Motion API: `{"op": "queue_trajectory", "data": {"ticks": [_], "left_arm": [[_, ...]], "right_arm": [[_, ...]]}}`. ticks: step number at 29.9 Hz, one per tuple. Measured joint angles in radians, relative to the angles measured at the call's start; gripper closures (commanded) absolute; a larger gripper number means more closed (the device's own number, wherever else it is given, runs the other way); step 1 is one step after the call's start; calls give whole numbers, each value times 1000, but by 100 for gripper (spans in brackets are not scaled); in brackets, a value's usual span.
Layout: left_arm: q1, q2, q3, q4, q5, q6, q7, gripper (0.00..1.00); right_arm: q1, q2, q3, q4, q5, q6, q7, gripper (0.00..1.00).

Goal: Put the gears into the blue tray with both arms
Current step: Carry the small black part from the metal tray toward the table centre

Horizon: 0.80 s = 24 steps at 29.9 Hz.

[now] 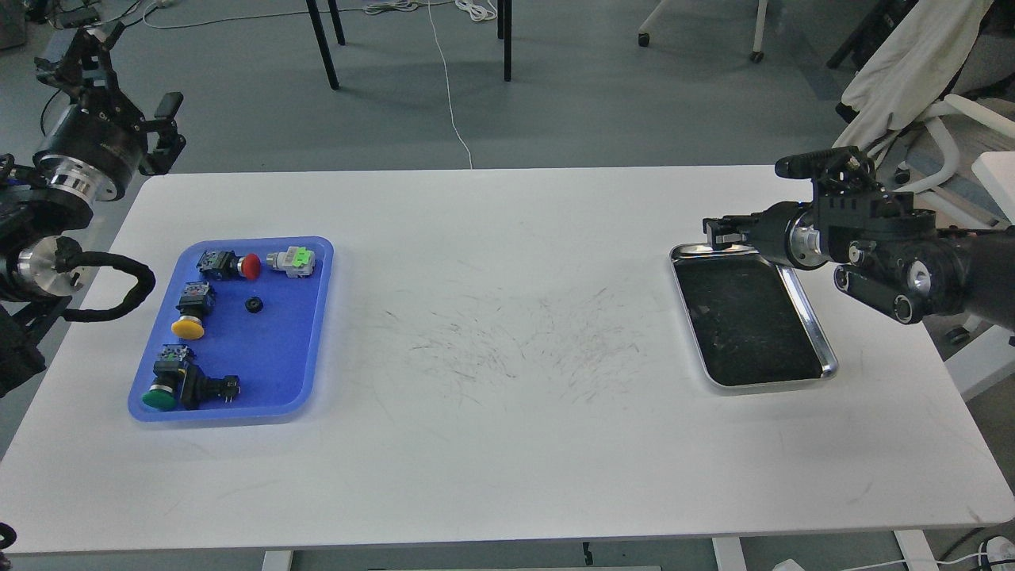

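The blue tray (279, 349) lies on the left of the white table. One gear (254, 304), a tiny black toothed wheel, rests on its floor near the middle. My left gripper (127, 83) hangs open beyond the table's far left corner, well clear of the tray. At the right, my right gripper (720, 231) hovers over the far rim of the steel tray (827, 366) and points left. Its fingers are small and dark, so I cannot tell whether anything is between them. No other gear shows.
Several pushbutton switches share the blue tray: a red one (238, 265), a green-and-white one (293, 260), a yellow one (190, 313) and a green one (168, 387). The steel tray's dark bottom shows only specks. Chairs (936, 111) stand off the right far corner.
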State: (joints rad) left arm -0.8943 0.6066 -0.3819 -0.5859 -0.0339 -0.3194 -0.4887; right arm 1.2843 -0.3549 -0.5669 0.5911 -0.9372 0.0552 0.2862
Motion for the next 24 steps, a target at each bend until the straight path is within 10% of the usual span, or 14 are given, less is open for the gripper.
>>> {"op": "queue_trajectory", "data": {"ticks": [24], "left_arm": [[1, 58, -2, -6, -7, -9, 0, 2]], "right_arm": [[93, 318, 114, 206, -46, -274, 81, 99]]}}
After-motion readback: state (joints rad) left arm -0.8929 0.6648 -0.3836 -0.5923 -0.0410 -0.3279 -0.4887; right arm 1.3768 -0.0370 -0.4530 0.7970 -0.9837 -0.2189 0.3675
